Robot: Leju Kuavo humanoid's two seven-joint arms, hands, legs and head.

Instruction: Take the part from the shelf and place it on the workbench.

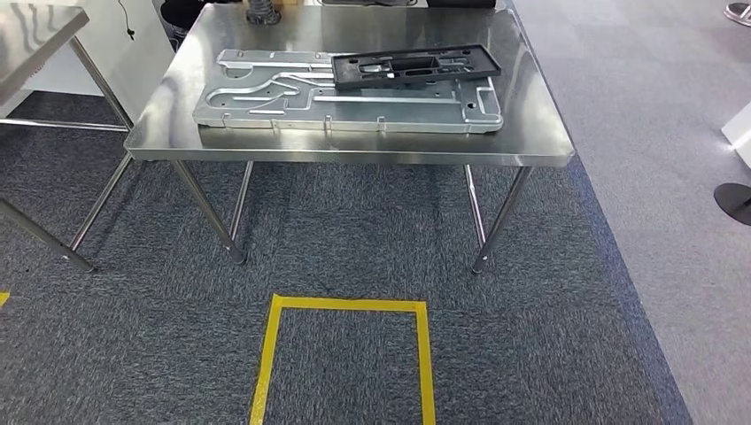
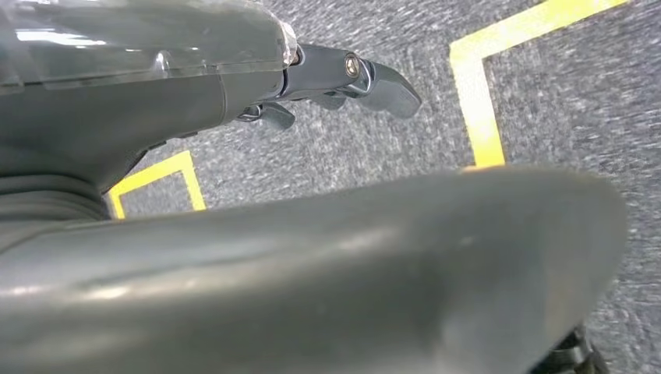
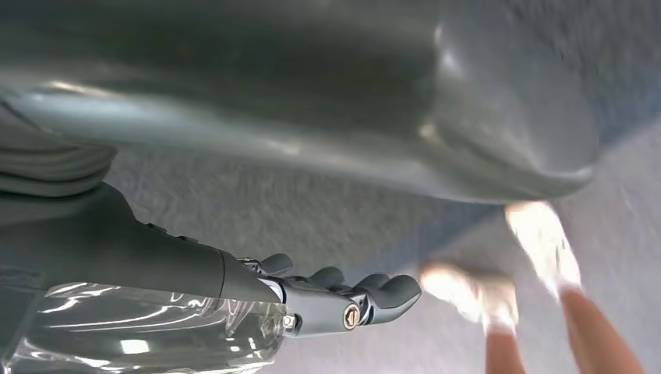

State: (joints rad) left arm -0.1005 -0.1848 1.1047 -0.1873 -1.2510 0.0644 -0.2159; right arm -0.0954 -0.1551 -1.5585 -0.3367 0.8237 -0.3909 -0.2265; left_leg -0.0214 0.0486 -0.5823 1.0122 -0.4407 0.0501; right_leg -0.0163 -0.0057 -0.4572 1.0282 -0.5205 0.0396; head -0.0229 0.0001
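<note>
On the steel workbench (image 1: 531, 137) ahead lies a black plastic frame part (image 1: 414, 66), resting on the far right portion of a large silver machined plate (image 1: 266, 104). My left hand (image 2: 249, 86) hangs over the grey carpet, its dark fingers (image 2: 382, 86) stretched out apart from the thick thumb (image 2: 327, 265), with nothing in it. My right hand (image 3: 179, 265) also hangs above the floor; its fingers (image 3: 382, 294) are slightly bent and it holds nothing.
A yellow tape square (image 1: 345, 305) marks the carpet in front of the workbench. A second steel table (image 1: 35, 31) stands at the left. A black round base (image 1: 735, 199) sits at the right edge. A person's blurred feet (image 3: 538, 241) show near my right hand.
</note>
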